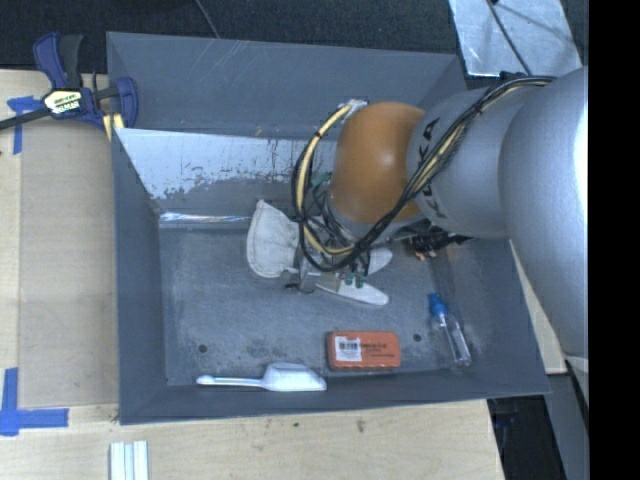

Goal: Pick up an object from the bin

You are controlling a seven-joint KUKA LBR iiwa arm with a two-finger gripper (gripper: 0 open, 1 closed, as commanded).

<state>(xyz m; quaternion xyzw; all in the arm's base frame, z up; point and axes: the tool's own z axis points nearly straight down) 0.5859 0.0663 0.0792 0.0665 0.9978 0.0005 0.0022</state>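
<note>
**A:** What is the claw nearest to?

**B:** A white crumpled cloth thing (268,240) in the middle of the bin (140,298), toward the back wall. The gripper (318,282) is low at its near right corner, so the cloth lies to the view's left of it and slightly farther back. Its longer side runs roughly back to front.

**A:** Is the claw apart or together?

**B:** I cannot tell; cables and the orange cover (375,163) crowd it.

**A:** Anything else close by?

**B:** A flat white piece (368,293) pokes out just to the right of the claw; whether it belongs to the cloth is unclear. Nearer the front lie an orange-red block (362,351), a white plastic spoon (268,378) and a blue-capped clear tube (450,333).

**A:** Any writing?

**B:** The block carries a white barcode label (348,348), with print too small to read.
</note>
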